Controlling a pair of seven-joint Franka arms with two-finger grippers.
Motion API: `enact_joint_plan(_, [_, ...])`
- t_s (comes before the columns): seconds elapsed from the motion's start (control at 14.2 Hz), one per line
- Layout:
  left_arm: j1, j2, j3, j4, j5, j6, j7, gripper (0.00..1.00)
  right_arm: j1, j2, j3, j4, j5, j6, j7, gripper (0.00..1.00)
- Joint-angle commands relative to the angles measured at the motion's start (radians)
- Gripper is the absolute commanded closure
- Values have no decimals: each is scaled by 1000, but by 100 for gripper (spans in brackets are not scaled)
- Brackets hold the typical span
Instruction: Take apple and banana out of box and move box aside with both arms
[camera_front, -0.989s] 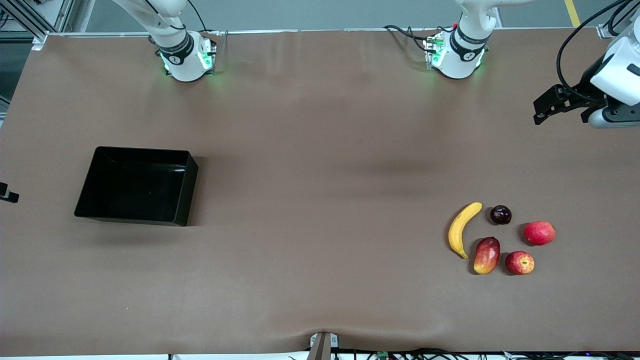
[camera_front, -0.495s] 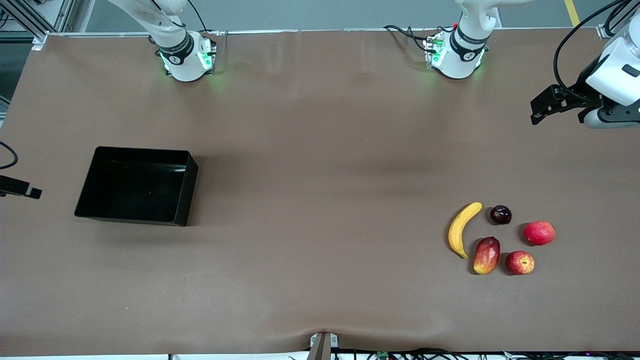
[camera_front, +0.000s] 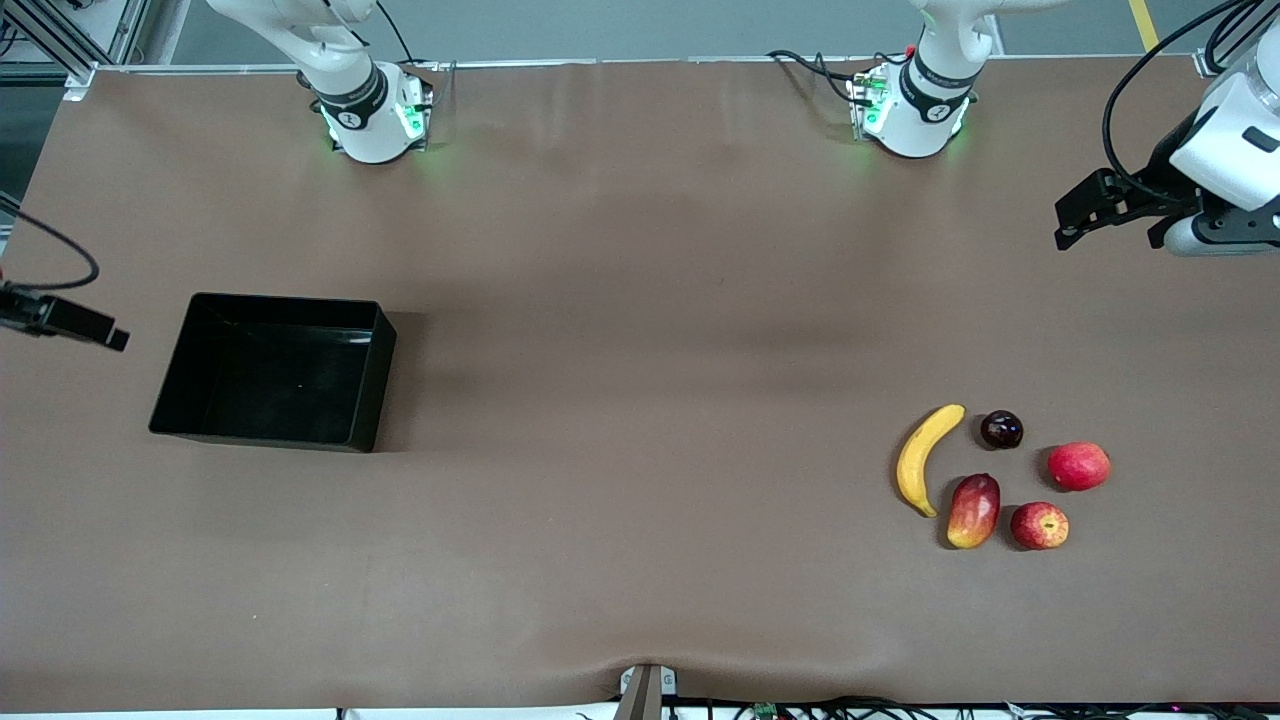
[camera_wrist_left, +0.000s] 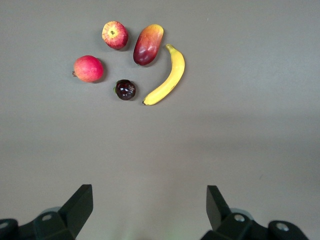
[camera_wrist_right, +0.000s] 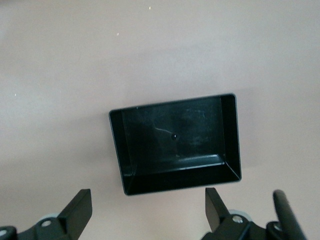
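The yellow banana and the small red apple with yellowish patches lie in a fruit cluster at the left arm's end of the table. My left gripper hangs open over bare table, well apart from them. Its wrist view shows the banana and apple far past the empty open gripper. The black box stands empty toward the right arm's end. My right gripper hovers open over the table edge beside it. In its wrist view, the box lies just ahead of the open gripper.
In the cluster also lie a red-and-yellow mango, a plain red round fruit and a dark plum. Both arm bases stand along the table's back edge. A small bracket sits at the front edge.
My right gripper has come in from the table's edge toward the box. My left gripper has shifted slightly. The fruits and box have not moved.
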Motion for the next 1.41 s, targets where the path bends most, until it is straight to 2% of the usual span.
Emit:
enact_joint_plan(0.0, [6,-36,-3,-26,-26,9,0,0,0,-126,-5,-174,-8,62,3,0])
enact_joint_plan(0.14, [8,-44,-3,-28,-26,4,0,0,7,-199,-5,-263,-11,123,-29,0])
enact_joint_plan(0.35, [8,-44,-3,-27,-26,2,0,0,1,-253,-6,-325,-11,131,-31,0])
enact_joint_plan(0.64, [8,-44,-3,-26,-26,2,0,0,-3,-236,-8,-213,-5,100,-20,0])
enact_joint_plan(0.92, [6,-42,-3,-22,-24,-11,-1,0,-11,-236,-11,-210,-5,93,-135,0])
enact_joint_plan(1.34, [6,-42,-3,-19,-15,-22,-13,0,-13,-236,-9,-209,-4,62,-142,0])
